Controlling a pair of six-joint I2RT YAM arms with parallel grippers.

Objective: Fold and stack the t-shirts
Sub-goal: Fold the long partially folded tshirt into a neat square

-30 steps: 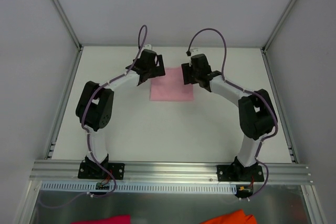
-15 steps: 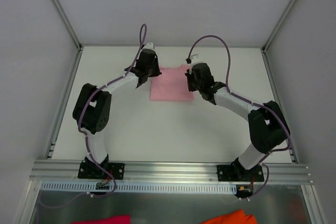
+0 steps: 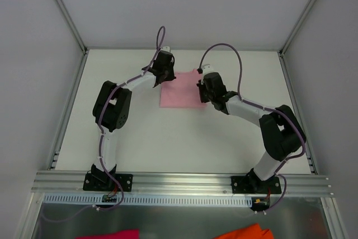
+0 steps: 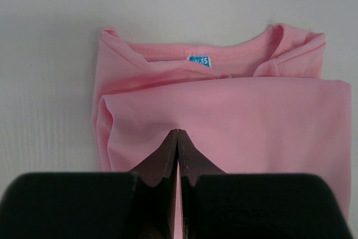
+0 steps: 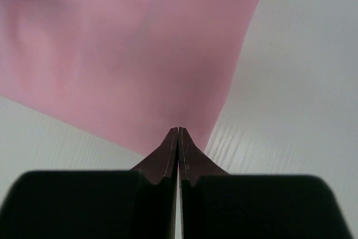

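Status:
- T-shirt (image 3: 182, 89): folded into a flat pink rectangle on the white table (image 3: 140, 132), upper middle of the top view, sitting between the two wrists.
- Left gripper (image 4: 178, 132): jaws pressed fully together, no gap. In the top view it sits at the shirt's upper left edge. In its own camera the tips hover above the top layer, lower centre of frame, and the cloth around them is smooth. No fabric is pinched.
- Same camera: collar runs along the top of the frame, neck label (image 4: 199, 61) just above centre, folded-in cloth bunched at the upper left and upper right corners.
- Right gripper (image 5: 178, 130): jaws also pressed together. The tips hover above the cloth just inside its near edge, with bare table to the right and lower left. No fabric pinched here either.
- Off the table, bottom edge of the top view: magenta cloth (image 3: 114, 233) at left, orange cloth (image 3: 246, 232) at right, well apart from the shirt.
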